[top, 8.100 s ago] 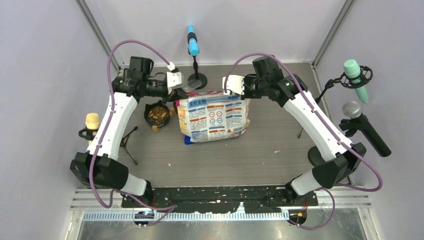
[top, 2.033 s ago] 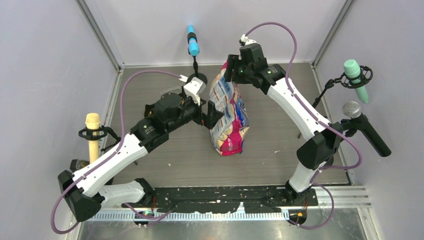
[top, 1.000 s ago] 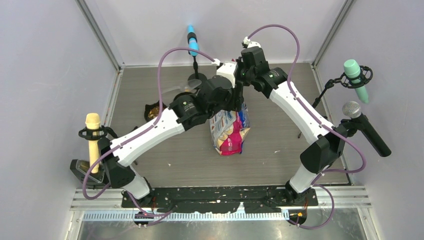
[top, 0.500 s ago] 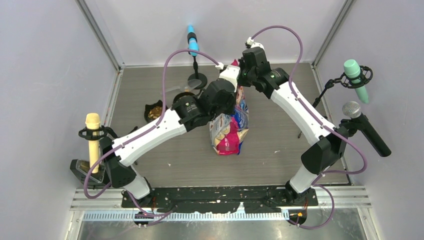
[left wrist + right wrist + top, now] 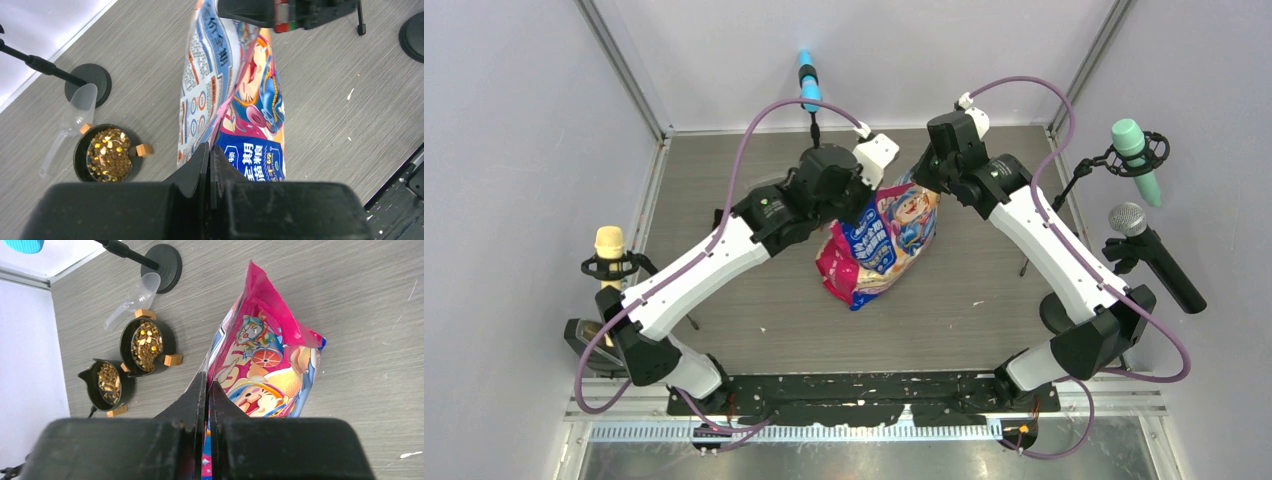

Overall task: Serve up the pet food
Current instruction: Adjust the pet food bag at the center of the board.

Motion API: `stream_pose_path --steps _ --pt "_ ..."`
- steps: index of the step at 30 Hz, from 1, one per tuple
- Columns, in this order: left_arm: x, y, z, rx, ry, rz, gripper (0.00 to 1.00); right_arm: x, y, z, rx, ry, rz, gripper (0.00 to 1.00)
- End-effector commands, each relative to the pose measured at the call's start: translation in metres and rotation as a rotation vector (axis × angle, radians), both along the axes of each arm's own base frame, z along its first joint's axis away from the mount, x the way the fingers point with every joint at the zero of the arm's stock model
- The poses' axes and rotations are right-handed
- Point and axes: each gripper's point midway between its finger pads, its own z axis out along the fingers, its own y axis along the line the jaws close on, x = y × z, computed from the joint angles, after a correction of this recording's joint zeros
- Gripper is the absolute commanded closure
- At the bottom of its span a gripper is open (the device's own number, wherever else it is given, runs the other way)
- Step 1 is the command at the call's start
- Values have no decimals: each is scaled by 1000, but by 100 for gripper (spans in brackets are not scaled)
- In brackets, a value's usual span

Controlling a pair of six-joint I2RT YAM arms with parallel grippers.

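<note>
- Left tool [image 5: 210, 150]: clamped on rim of printed bag [image 5: 879, 240].
- Right tool [image 5: 207, 382]: clamped likewise.
- Handling: move both together, mouth upward; pet food [image 5: 146, 344] already in bowls [image 5: 169, 345], upper left.

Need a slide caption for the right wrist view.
Right tool pinching the printed bag; kibble fills two black bowls nearby.

The printed bag [image 5: 879, 245], which was held up by both end effectors at frame centre, was turned and then tipped toward the lower left. The left end effector [image 5: 210, 147] swung in from the left and clamped its edge.
</note>
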Motion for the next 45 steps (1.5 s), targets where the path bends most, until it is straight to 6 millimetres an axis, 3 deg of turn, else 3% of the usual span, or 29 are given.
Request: stream_pose_path --steps 1,7,11,14,19,21,23,24,25,26,28,29,30,31,33,36,40,45 --pt "24 54 64 -43 -199 46 100 7 -25 63 157 -197 -181 95" --pt "40 58 68 -85 -259 -136 100 0 -15 68 245 -181 -198 95" --pt "23 46 75 -93 -312 -383 100 -5 -14 67 311 -162 -246 95" --pt "15 41 68 -51 -347 -508 100 -7 -14 66 359 -150 -287 95" --pt "9 40 56 -35 -325 -606 100 -5 -15 67 372 -159 -303 95" --pt "10 40 56 -35 -313 -607 100 1 -8 75 335 -201 -230 95" --pt "14 40 61 -52 -298 -573 97 7 -2 89 284 -252 -141 80" --pt "14 40 62 -60 -287 -562 86 8 -2 95 267 -270 -120 65" --pt "14 41 62 -69 -276 -549 72 6 -4 102 227 -297 -88 58" --pt "15 41 63 -76 -267 -533 67 6 -6 111 222 -332 -78 45" --pt "15 44 62 -88 -250 -505 58 4 -10 118 165 -411 -5 34" --pt "14 45 60 -90 -235 -495 56 -2 -12 141 197 -491 23 31" --pt "13 46 59 -90 -224 -489 56 -3 -14 137 147 -514 58 27" --pt "12 49 57 -84 -215 -478 54 -9 -12 158 163 -596 120 25" --pt "11 54 52 -72 -202 -455 52 -15 -11 168 94 -676 240 23" --pt "4 59 46 -62 -160 -445 49 -33 13 174 -41 -780 588 22" --pt "-6 59 48 -111 -109 -437 45 -64 44 158 -183 -874 1040 22" --pt "-8 62 32 -134 -39 -414 40 -90 66 139 -175 -925 1363 25"
